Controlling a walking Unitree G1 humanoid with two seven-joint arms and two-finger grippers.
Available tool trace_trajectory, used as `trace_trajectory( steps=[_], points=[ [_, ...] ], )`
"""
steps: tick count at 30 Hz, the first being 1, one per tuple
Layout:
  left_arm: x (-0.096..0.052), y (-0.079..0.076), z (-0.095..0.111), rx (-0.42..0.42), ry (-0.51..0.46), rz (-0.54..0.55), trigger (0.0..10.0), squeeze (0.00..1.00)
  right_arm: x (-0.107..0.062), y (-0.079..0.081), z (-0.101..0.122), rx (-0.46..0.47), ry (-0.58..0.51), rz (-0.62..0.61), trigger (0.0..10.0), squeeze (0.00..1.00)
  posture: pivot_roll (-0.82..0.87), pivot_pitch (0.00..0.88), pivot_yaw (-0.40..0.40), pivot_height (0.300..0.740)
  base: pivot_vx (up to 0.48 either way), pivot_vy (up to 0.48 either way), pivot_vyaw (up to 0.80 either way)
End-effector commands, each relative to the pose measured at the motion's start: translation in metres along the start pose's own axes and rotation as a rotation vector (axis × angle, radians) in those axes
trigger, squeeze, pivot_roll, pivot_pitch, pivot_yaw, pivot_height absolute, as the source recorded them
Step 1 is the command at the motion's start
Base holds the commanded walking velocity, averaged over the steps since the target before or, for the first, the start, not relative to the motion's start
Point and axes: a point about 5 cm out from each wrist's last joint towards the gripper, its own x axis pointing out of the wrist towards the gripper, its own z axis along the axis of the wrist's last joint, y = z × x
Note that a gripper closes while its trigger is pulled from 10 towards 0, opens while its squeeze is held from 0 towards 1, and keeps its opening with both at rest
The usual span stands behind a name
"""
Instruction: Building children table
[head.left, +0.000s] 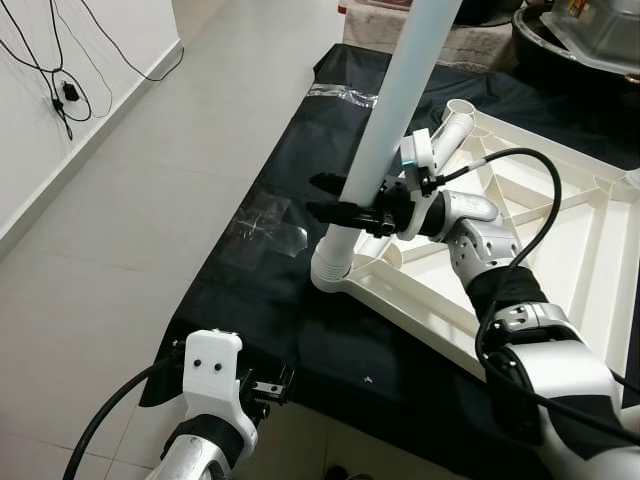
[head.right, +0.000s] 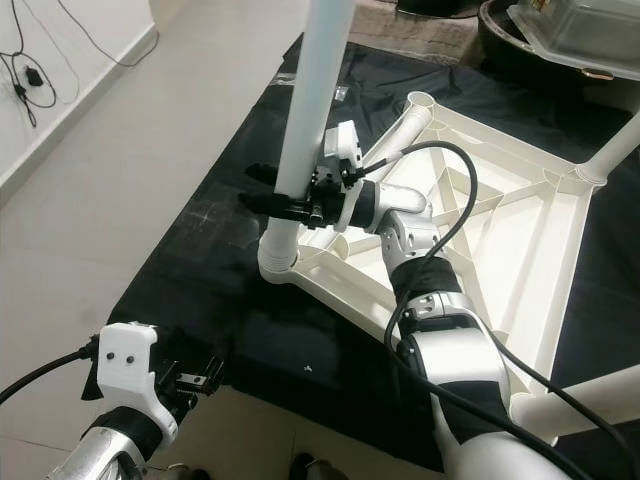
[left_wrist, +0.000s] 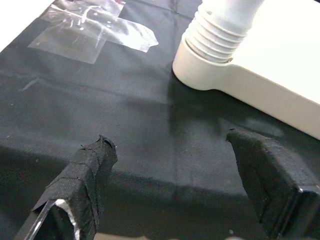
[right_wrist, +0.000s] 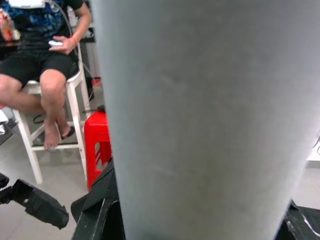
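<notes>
A white table top (head.left: 590, 250) lies upside down on a black cloth (head.left: 250, 300). A long white table leg (head.left: 385, 130) stands in its near-left corner socket (head.left: 335, 272), and threads show at its foot (left_wrist: 220, 35). My right gripper (head.left: 322, 197) reaches across from the right and is shut on the leg a little above the socket, one finger behind it and one in front. The leg (right_wrist: 200, 115) sits right against the right wrist camera. My left gripper (head.left: 270, 385) hangs open at the cloth's near edge, short of the socket, with nothing between its fingers (left_wrist: 90, 170).
Two more white legs (head.right: 615, 150) (head.right: 590, 390) are fitted at the right corners, and a loose one lies beside the empty socket at the far corner. Clear tape (head.left: 265, 225) lies on the cloth. A seated person (right_wrist: 45, 65) and a red stool (right_wrist: 97, 145) are off to my left. Cables (head.left: 60, 90) hang by the wall.
</notes>
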Motion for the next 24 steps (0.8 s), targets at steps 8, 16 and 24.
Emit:
trace_trajectory(
  steps=[8, 16, 24],
  points=[
    [-0.002, -0.0025, -0.0032, -0.01, 0.027, 0.005, 10.0, 0.0, 0.0089, 0.0125, -0.0409, 0.099, 0.139, 0.012, 10.0, 0.0, 0.12, 0.265, -0.111, 0.74, 0.0, 0.0, 0.0],
    [-0.0026, -0.0031, -0.0032, -0.012, 0.03, 0.009, 10.0, 0.0, 0.0054, 0.01, -0.0395, 0.083, 0.185, 0.007, 10.0, 0.0, 0.12, 0.263, -0.111, 0.74, 0.0, 0.0, 0.0],
    [-0.0024, -0.0047, -0.0044, -0.018, 0.033, 0.006, 10.0, 0.0, 0.0089, 0.0171, -0.0443, 0.215, 0.152, 0.128, 10.0, 0.0, 0.12, 0.249, -0.113, 0.74, 0.0, 0.0, 0.0]
  ],
)
